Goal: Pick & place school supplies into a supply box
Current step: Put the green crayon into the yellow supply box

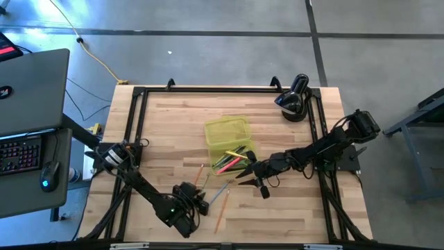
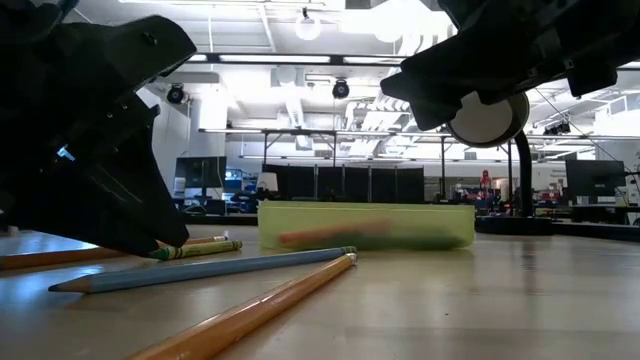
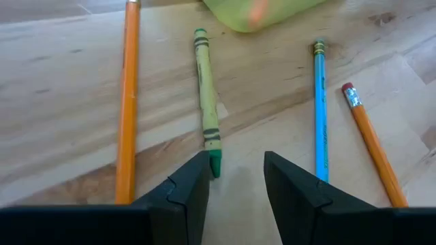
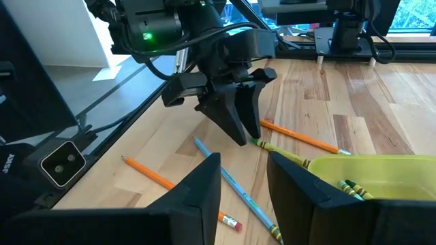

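Left gripper [image 3: 235,177] low over the table, fingers parted and empty, tips straddling the green end of a crayon [image 3: 206,95] lying between an orange pencil [image 3: 127,102] and a blue pencil [image 3: 319,112]. Right gripper [image 4: 244,180] likewise parted and empty, just beside the supply box [image 1: 227,136], which holds several pens.

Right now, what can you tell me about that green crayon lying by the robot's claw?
The green crayon is a thin stick in a yellow-green paper wrapper with dark bands, its bare green tip poking out at one end. It lies flat on the wooden table, between an orange pencil and a blue pencil, its far end pointing toward the supply box. The left gripper hangs over the tip, jaws open.
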Controlling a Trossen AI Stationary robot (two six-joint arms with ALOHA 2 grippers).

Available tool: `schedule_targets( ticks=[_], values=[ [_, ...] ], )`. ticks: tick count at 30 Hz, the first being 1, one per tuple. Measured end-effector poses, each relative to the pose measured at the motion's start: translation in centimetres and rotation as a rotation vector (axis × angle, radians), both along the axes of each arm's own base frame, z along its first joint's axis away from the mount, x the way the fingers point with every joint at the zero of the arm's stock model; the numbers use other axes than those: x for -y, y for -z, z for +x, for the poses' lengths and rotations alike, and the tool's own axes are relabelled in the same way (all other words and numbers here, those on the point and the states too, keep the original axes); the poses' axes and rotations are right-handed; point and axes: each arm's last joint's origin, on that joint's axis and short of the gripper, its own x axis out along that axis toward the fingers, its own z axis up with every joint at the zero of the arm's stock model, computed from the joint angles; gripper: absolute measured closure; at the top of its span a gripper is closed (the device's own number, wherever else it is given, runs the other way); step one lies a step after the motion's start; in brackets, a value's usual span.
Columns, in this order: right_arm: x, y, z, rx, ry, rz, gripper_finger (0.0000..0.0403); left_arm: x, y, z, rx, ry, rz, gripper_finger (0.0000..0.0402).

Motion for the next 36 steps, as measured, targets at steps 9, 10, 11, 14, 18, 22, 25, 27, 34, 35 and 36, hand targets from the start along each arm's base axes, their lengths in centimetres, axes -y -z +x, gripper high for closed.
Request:
schedule_targets(
  ticks=[9,10,11,14,18,22,25,27,34,35,36],
  values=[
    [0.0,0.0,0.0,0.0,0.0,0.0,0.0304,-2.2,0.5,2.0,-0.075,0.019,0.077,0.0229],
    [0.0,0.0,0.0,0.0,0.0,0.0,0.0304,-2.4,0.5,2.1,-0.081,0.019,0.074,0.0229],
    [0.0,0.0,0.0,-0.001,0.0,0.0,0.0304,-2.7,0.7,2.4,-0.091,0.012,0.063,0.0229],
    [0.0,0.0,0.0,-0.005,-0.012,0.001,0.0304,-3.0,1.7,2.8,-0.105,-0.003,0.065,0.0229],
    [-0.1,0.1,0.0,-0.009,-0.016,0.001,0.0304,-3.0,2.8,2.9,-0.085,-0.044,0.065,0.0229],
    [-0.1,0.1,0.0,-0.011,-0.015,0.0,0.0304,-3.1,3.0,2.9,-0.08,-0.062,0.054,0.0229],
    [-0.1,0.1,0.0,-0.012,-0.015,0.0,0.0304,-3.1,3.1,2.9,-0.076,-0.054,0.08,0.0229],
    [-0.1,0.1,0.0,-0.011,-0.015,0.0,0.0304,-3.1,3.1,2.9,-0.093,-0.028,0.103,0.0229],
    [-0.1,0.1,0.0,-0.011,-0.015,0.0,0.0304,-3.1,3.1,2.9,-0.118,0.001,0.114,0.023],
    [-0.1,0.1,0.0,-0.011,-0.015,0.0,0.0304,-3.1,3.1,3.0,-0.117,0.0,0.114,0.0231],
    [-0.1,0.1,0.0,-0.011,-0.015,0.0,0.0304,-3.2,3.2,3.0,-0.117,0.0,0.118,0.0234]
  ],
)
